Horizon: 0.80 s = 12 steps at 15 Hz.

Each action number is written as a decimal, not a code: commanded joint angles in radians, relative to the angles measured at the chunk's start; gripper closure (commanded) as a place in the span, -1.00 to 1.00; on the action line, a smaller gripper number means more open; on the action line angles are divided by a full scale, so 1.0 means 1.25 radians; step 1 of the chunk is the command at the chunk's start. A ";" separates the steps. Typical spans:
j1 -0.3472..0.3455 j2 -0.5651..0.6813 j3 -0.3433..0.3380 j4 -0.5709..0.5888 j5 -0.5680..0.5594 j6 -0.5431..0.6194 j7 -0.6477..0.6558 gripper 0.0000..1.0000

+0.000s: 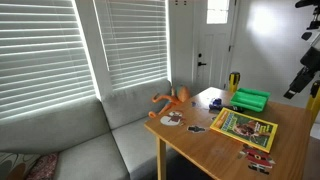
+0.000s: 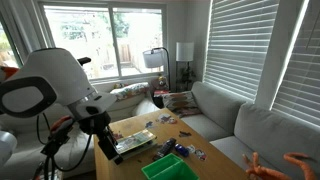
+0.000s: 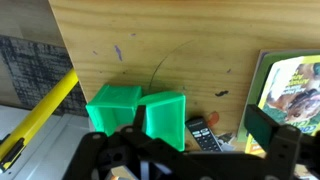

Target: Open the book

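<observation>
The book point(image 1: 243, 127) lies shut on the wooden table point(image 1: 200, 150), its yellow-green bordered cover up. It also shows in an exterior view point(image 2: 133, 143) and at the right edge of the wrist view point(image 3: 296, 90). My gripper point(image 3: 190, 150) hangs well above the table, beside the bright green box point(image 3: 135, 115), to one side of the book. Its fingers are spread wide with nothing between them. In an exterior view the gripper point(image 1: 293, 90) is high at the right edge, above the table's far end.
The green plastic box point(image 1: 250, 99) stands next to the book. A black remote point(image 3: 203, 135) lies by the box. Flat colourful cut-out pieces point(image 1: 258, 158) lie on the table. A grey sofa point(image 1: 90, 140), with an orange toy on it, adjoins the table.
</observation>
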 commanded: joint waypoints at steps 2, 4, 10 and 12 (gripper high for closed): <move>0.000 0.006 0.001 -0.023 0.001 -0.008 -0.001 -1.00; 0.000 0.013 0.001 -0.028 0.001 -0.008 -0.001 -1.00; 0.043 0.095 -0.040 0.014 0.064 0.005 -0.024 -1.00; 0.070 0.135 -0.066 0.039 0.112 -0.014 -0.043 -1.00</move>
